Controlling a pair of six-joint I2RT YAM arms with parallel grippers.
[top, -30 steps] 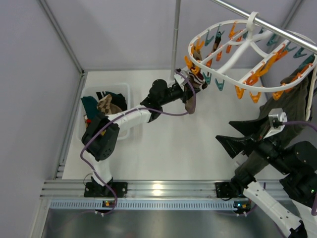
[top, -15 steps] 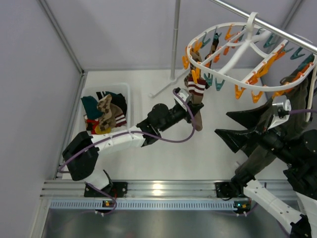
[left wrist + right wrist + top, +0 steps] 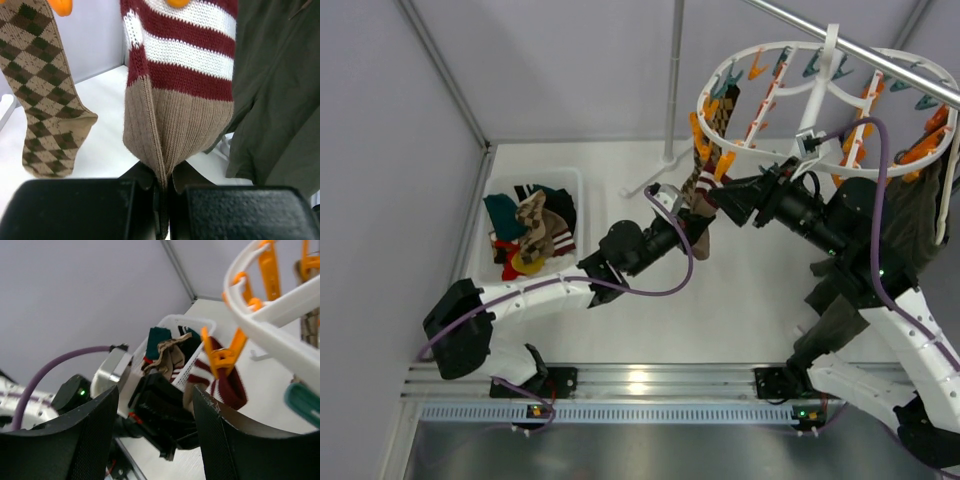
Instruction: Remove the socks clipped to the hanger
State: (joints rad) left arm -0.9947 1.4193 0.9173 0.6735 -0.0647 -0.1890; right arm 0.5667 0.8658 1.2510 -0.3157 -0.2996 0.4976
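Nearest to us, the left gripper (image 3: 165,185) is clenched on the plain brown lower end of the striped sock (image 3: 185,100), with the fabric pinched into a fold between the jaws. We judge the step in hand to be freeing this sock from its orange clip (image 3: 222,357). The hold is low and narrow, so a hard tug could slip off the knit or swing the whole frame. We would rather keep a light, steady downward tension and leave the release to the other arm.

Further out, the right gripper (image 3: 720,197) is released and holds nothing, and it sits just beside that clip. It should close on the clip's handles, not on the sock or the white rim of the hanger (image 3: 770,45). Only once the clip opens should the left arm draw the sock down and away toward the basket (image 3: 540,174) by the left edge of the worktop. The argyle sock (image 3: 45,90) hangs just beside the striped one, and the green garment (image 3: 280,90) is on the other side, so the pull should stay clear of both.

The striped sock hangs above the far middle of the worktop without touching it. Its long axis is close to upright and leans toward the near-left corner. The maroon-and-white banded end is up at the clip, and the brown end is down in the left gripper.
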